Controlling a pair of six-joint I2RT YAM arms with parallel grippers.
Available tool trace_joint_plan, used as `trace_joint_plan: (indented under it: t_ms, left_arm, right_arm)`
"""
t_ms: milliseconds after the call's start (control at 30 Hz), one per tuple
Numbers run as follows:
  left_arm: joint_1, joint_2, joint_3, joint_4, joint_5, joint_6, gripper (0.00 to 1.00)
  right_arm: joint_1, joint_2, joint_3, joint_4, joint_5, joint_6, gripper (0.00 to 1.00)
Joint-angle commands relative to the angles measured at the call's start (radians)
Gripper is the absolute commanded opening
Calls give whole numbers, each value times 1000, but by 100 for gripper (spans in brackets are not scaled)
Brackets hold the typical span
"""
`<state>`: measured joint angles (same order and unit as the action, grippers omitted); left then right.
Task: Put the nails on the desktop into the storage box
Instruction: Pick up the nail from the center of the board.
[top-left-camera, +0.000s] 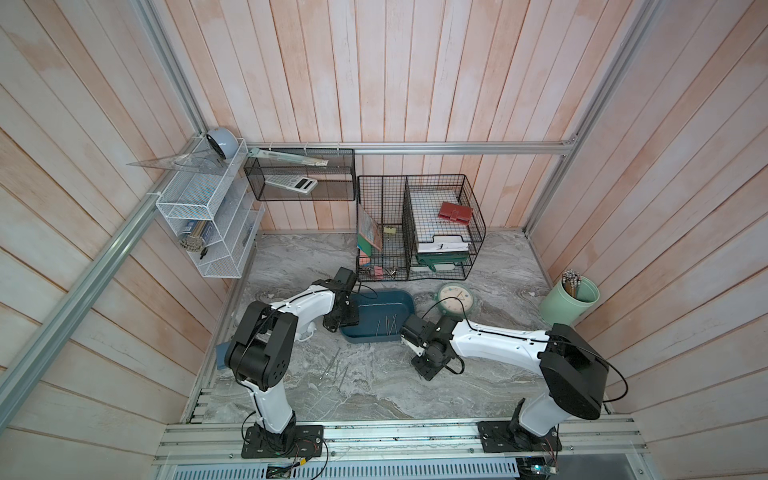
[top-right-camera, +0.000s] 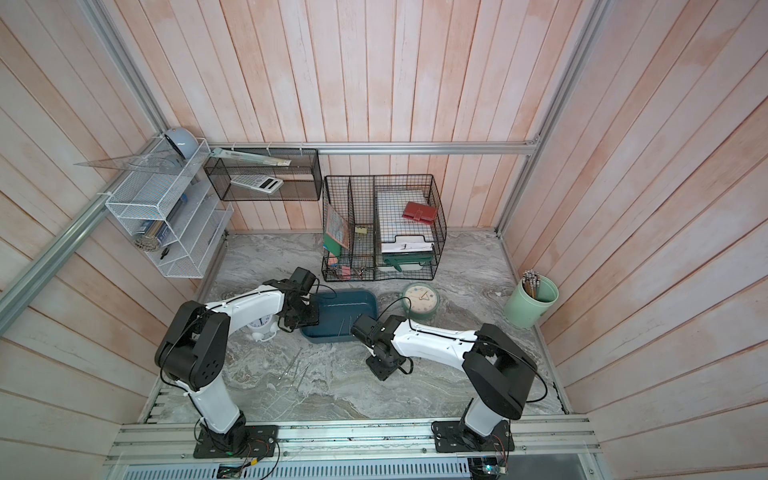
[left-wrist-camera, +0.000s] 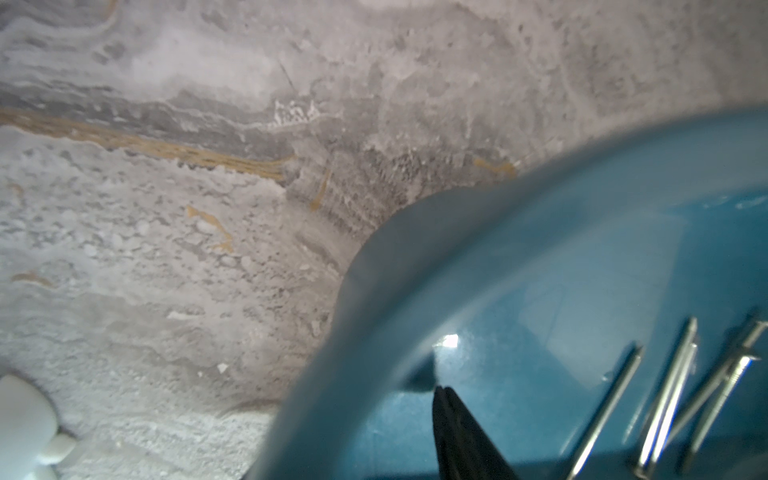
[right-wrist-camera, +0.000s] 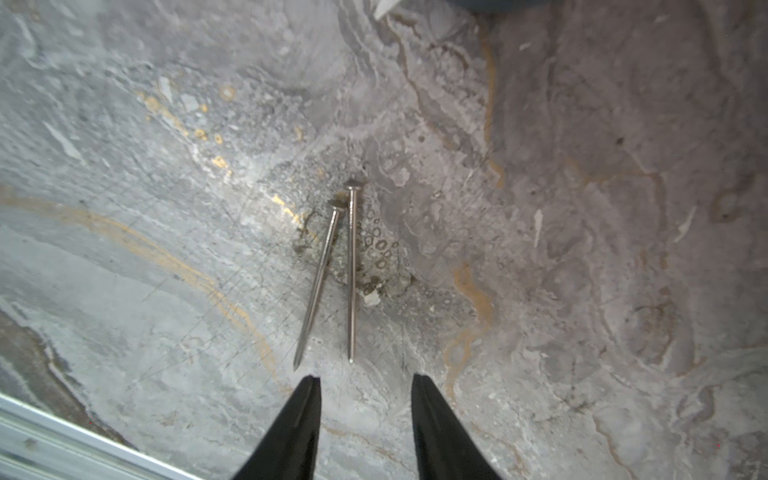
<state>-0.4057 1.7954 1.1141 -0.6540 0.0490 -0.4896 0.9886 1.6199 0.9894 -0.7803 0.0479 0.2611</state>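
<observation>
Right tool (right-wrist-camera: 365, 378) hangs, jaws apart and empty, over two nails (right-wrist-camera: 351, 270) on the table (right-wrist-camera: 582, 208); other nails (left-wrist-camera: 669, 399) lie in the storage box (top-left-camera: 384, 306); left tool (top-left-camera: 338, 322) sits at its rim, width impossible to tell.

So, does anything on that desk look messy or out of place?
Yes: several loose nails lie scattered at odd angles on the marble desktop, near the teal storage box that already holds a few others.
</observation>
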Motion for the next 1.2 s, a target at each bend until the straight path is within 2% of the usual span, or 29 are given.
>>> trace_joint_plan:
  t_ms: [0, 1167]
  left_arm:
    - [4, 11, -13, 13, 5, 15, 48]
    - [5, 20, -13, 14, 4, 19, 48]
  right_arm:
    - [-2, 27, 28, -5, 13, 1, 41]
    - [-39, 111, -15, 59, -54, 0, 35]
